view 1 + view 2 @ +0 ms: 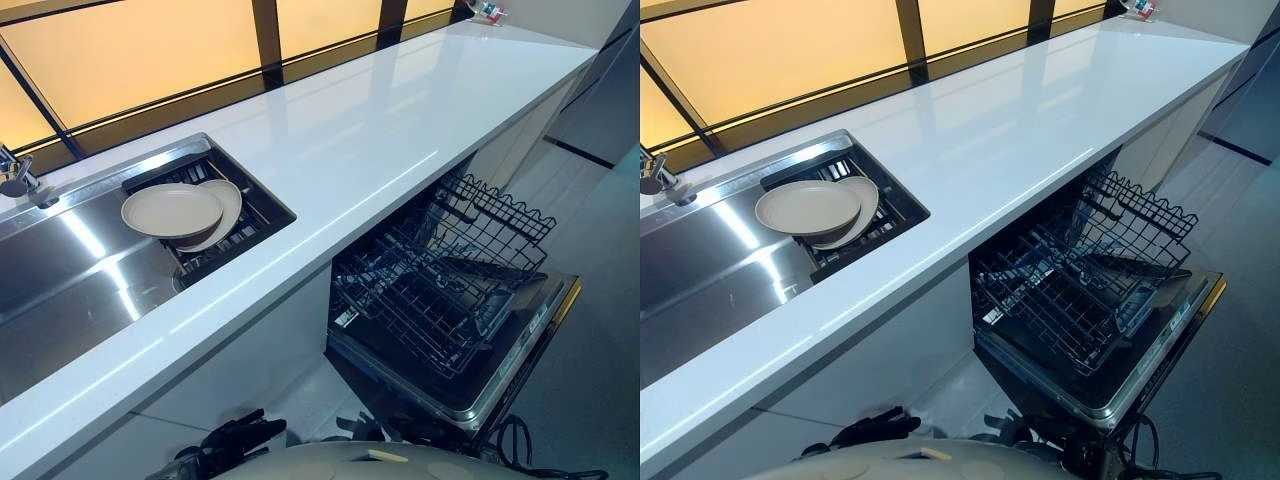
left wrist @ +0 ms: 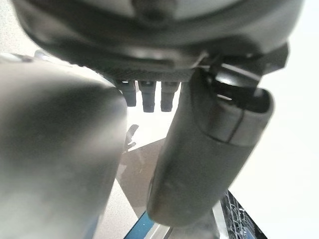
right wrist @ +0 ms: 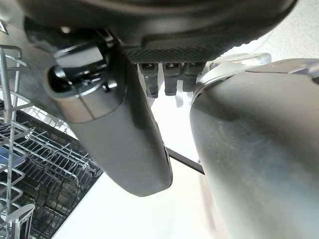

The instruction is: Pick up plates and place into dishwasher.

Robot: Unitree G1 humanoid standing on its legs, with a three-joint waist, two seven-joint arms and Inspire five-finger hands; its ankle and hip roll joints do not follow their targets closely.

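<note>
1. Two round beige plates (image 1: 172, 210) lie overlapping on a black slatted rack (image 1: 215, 215) set into the right end of a stainless-steel sink (image 1: 70, 290). The upper plate rests partly on the lower one (image 1: 228, 205), which shows at its right edge.
2. A long glossy white countertop (image 1: 380, 130) runs from the sink toward the far right, along a row of amber-lit window panes with dark frames (image 1: 265, 40).
3. Below the counter's front edge, the dishwasher (image 1: 450, 300) stands open, its door folded down and a black wire rack (image 1: 440, 270) pulled out over the door. I see no plate in the rack.
4. The left hand (image 2: 209, 149) hangs low beside the robot, well apart from the plates; its dark fingers hang straight and relaxed, gripping nothing.
5. The right hand (image 3: 124, 134) also hangs low, near the wire rack; its fingers are likewise straight and loose, with nothing in them.
6. A chrome tap (image 1: 15, 175) stands at the sink's far left.
</note>
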